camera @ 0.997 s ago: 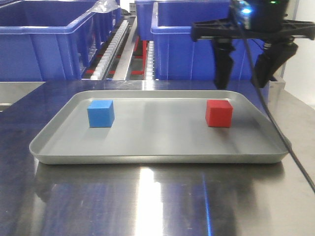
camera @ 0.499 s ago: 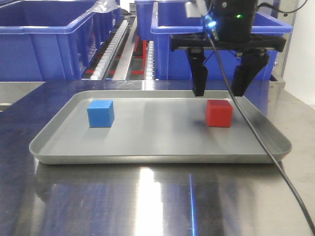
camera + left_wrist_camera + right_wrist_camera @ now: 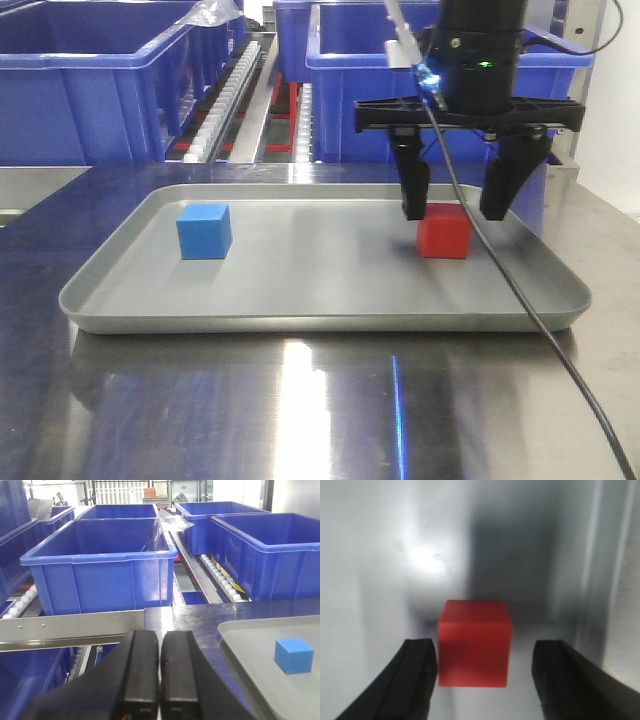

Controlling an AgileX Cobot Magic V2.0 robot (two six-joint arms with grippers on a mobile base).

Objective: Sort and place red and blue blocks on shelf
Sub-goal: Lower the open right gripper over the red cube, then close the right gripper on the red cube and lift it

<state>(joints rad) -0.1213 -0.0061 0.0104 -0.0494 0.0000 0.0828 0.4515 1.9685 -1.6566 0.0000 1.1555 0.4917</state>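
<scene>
The counter [image 3: 300, 420] stands in front of big blue bins [image 3: 90, 90] and carries a grey tray [image 3: 300, 300] with both blocks on its floor, well apart.

The right tool [image 3: 454, 213] hangs over the tray's right half with its fingers spread. The red block [image 3: 445, 232] lies right under it, between the fingers, and in the front view the tips reach about level with the block's upper part. In the right wrist view the block sits off-centre in the gap, just beside one finger [image 3: 417, 680] and with clear space to the other. Its faces look roughly square to the fingers, and a cube has no long axis to line up. I judge the coming move to be a short drop and a close, perhaps after a small sideways shift to centre it.

The left tool [image 3: 160, 650] is pressed together, holding nothing, beside the tray's left edge. The blue block [image 3: 204, 231] is on the tray's left half, nearer that arm.

No shelf shows in any view. The right wrist view is blurred, so I cannot tell whether the near finger touches the red block.
</scene>
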